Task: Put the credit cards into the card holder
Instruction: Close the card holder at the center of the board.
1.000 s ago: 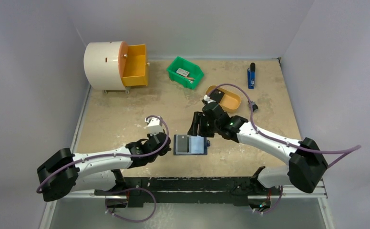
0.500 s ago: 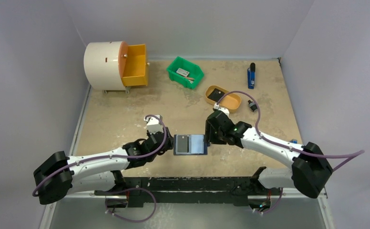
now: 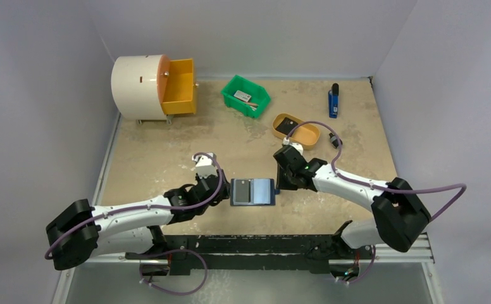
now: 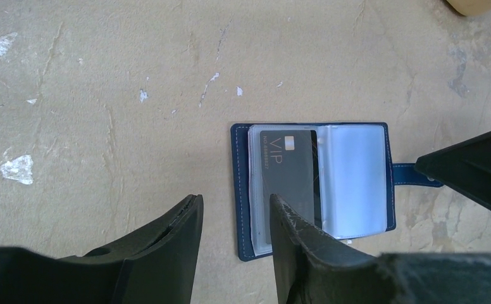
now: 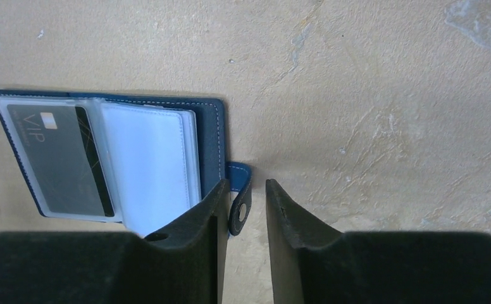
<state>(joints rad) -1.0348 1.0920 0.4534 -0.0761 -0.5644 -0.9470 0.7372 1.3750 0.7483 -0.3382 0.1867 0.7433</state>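
Right tool (image 5: 246,190) has narrowed, unclamped, around the card holder (image 5: 208,126) snap tab (image 5: 241,206); left tool (image 4: 235,201) has opened; tab grasp appears imminent.

Both arms stretch low toward the frame's centre. The left gripper (image 3: 226,190) has its jaws parted. The right gripper (image 3: 278,183) gapes narrower.

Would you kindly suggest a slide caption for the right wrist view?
Open card holder with a dark VIP card sleeved inside, its snap tab between the right gripper's parted fingers.
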